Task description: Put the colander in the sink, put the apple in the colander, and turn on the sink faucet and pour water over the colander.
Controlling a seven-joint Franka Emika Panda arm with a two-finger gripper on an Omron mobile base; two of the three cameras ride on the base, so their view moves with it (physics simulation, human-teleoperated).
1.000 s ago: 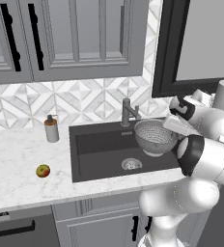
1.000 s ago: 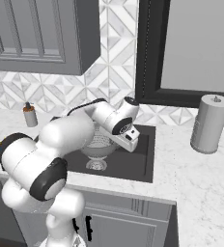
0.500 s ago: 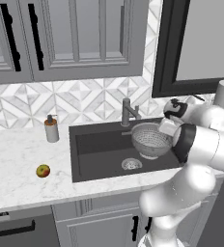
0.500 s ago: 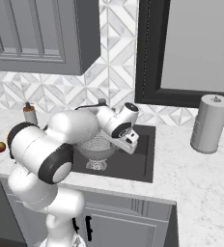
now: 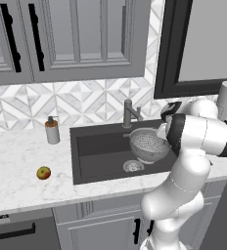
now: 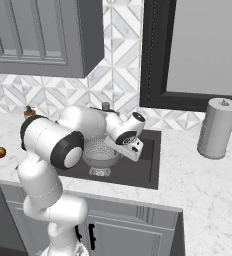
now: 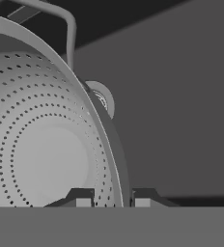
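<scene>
1. The colander [image 5: 148, 145] is held inside the sink [image 5: 93, 146], just above the drain [image 5: 133, 166].
2. Its rim is pinched between the narrowly set fingers [image 7: 83, 198]; the bowl spreads away from them.
3. Open basin floor is left beneath for lowering.
4. The apple [image 5: 43, 173] lies on the counter [image 5: 17, 161], well apart, beyond the sink's far edge.

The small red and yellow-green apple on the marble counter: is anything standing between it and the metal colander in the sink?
Nothing visible blocks it. The apple lies on bare white counter left of the dark sink; the pierced silver colander is open-topped at the basin's right, gripper at its rim.
</scene>
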